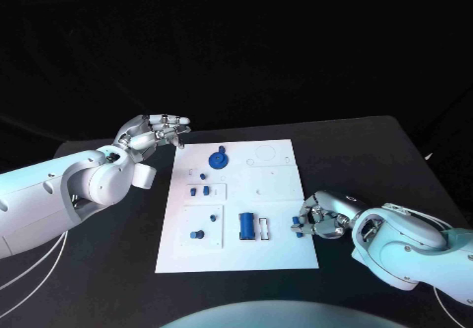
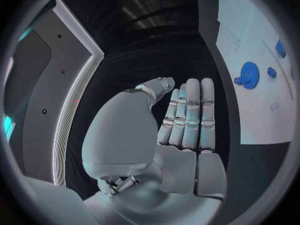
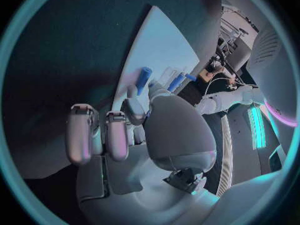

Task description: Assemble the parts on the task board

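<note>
Clearly the right hand [image 1: 320, 220] is nearer: its fingers pinch a small blue part [image 1: 296, 224] at the task board's [image 1: 276, 256] right edge, while the left hand [image 1: 153, 132] hovers open, well apart.

I count one white task board [image 1: 258, 205] on the tabletop [image 1: 374, 157]. One blue gear [image 1: 219, 160], one blue cylinder [image 1: 245, 226] and several small blue parts lie on it; my hands number two.
</note>
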Robot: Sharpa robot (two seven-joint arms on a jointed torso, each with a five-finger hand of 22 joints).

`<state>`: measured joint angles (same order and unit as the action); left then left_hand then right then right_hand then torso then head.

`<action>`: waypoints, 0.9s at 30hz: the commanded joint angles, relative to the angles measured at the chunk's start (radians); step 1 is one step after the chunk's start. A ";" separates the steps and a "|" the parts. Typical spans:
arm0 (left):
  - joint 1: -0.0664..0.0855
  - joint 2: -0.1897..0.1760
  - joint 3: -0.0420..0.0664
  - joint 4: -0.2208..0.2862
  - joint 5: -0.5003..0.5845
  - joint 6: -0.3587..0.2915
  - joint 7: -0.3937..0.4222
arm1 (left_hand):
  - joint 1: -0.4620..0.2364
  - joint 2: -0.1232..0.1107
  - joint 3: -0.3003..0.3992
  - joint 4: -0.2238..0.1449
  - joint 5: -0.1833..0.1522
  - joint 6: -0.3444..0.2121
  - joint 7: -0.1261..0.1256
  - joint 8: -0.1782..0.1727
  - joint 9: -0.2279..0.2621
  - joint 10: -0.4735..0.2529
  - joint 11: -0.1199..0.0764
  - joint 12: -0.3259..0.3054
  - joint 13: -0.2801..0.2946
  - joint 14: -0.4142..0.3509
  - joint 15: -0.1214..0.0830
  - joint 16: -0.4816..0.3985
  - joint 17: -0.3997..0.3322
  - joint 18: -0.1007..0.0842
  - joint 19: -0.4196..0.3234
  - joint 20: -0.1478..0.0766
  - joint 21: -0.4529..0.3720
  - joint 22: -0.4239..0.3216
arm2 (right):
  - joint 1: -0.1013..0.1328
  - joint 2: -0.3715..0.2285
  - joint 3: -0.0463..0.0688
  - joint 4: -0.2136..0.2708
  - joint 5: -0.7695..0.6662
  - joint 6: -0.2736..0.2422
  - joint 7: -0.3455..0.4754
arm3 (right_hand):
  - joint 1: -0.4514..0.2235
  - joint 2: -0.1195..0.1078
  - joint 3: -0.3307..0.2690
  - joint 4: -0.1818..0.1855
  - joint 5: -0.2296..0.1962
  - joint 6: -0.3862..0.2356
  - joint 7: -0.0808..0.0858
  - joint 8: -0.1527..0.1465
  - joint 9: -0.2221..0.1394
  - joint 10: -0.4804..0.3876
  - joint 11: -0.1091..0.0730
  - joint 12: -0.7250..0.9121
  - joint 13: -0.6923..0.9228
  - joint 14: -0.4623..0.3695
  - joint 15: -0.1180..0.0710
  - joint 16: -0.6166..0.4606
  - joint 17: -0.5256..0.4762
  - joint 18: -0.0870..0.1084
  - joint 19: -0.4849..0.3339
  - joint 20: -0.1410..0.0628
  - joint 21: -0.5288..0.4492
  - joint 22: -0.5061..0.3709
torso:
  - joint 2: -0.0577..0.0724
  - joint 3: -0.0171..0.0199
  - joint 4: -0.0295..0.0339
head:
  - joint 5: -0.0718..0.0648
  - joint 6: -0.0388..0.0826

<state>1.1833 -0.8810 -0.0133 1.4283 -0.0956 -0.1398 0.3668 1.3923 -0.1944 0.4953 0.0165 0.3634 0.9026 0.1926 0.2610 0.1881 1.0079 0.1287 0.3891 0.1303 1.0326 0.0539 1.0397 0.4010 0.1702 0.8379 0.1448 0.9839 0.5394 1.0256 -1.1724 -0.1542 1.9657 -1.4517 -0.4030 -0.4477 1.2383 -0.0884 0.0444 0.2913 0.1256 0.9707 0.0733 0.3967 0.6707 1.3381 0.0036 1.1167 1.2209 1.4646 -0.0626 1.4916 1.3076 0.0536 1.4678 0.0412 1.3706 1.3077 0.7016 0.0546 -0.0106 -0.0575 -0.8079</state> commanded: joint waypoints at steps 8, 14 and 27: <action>0.000 -0.001 0.000 0.004 -0.002 0.014 0.007 | 0.000 0.010 0.001 -0.004 0.004 -0.006 0.003 -0.004 -0.001 -0.006 -0.002 0.006 0.002 -0.008 -0.002 -0.003 -0.001 0.014 -0.006 0.003 -0.004 0.000 | -0.030 0.038 -0.005 -0.023 -0.140 0.093 -0.032 | 0.130 -0.003 0.009 -0.028 -0.048 0.013 -0.002 -0.007 -0.006 0.015 -0.007 0.017 0.014 0.064 -0.006 -0.001 0.040 -0.012 0.040 0.000 -0.003 0.208 | -0.001 -0.0010 0.0018 | 0.003 -0.002; 0.000 -0.002 0.000 0.004 -0.002 0.014 0.007 | -0.002 0.011 0.001 -0.004 0.004 -0.006 0.003 -0.004 -0.002 -0.007 -0.002 0.007 0.002 -0.008 -0.002 -0.003 -0.001 0.013 -0.007 0.003 -0.004 0.000 | -0.038 0.049 -0.005 -0.024 -0.191 0.114 -0.047 | 0.261 -0.016 0.118 -0.065 -0.021 0.034 -0.007 -0.021 -0.027 0.018 -0.014 0.025 0.026 0.066 -0.011 0.003 0.054 -0.014 0.043 -0.007 0.003 0.210 | -0.001 -0.0013 -0.0005 | 0.006 -0.003; 0.000 -0.003 0.000 0.003 -0.002 0.013 0.007 | -0.002 0.011 0.001 -0.004 0.004 -0.006 0.003 -0.004 -0.002 -0.007 -0.002 0.007 0.002 -0.008 -0.002 -0.003 -0.001 0.013 -0.007 0.003 -0.004 0.000 | -0.040 0.056 -0.005 -0.012 -0.170 0.051 -0.053 | 0.200 -0.089 0.391 -0.070 0.144 0.042 -0.014 -0.011 -0.022 0.026 -0.019 0.022 0.032 0.067 -0.015 0.004 0.062 -0.014 0.044 -0.010 0.001 0.211 | -0.001 -0.0009 0.0012 | 0.004 0.000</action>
<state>1.1833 -0.8843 -0.0133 1.4295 -0.0955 -0.1398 0.3669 1.3923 -0.1944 0.4953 0.0165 0.3634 0.9026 0.1926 0.2610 0.1872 1.0080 0.1286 0.3891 0.1312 1.0326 0.0539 1.0398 0.4011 0.1702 0.8379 0.1449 0.9839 0.5394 0.9974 -1.1155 -0.1486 1.9627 -1.6332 -0.3850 -0.4551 1.4529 -0.1757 0.2837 0.3714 0.2677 1.0139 0.0614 0.3837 0.7255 1.3562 -0.0141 1.1401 1.2521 1.4648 -0.0701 1.4911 1.3074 0.0537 1.4642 0.0376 1.3707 1.3073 0.7011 0.0533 -0.0103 -0.0537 -0.8084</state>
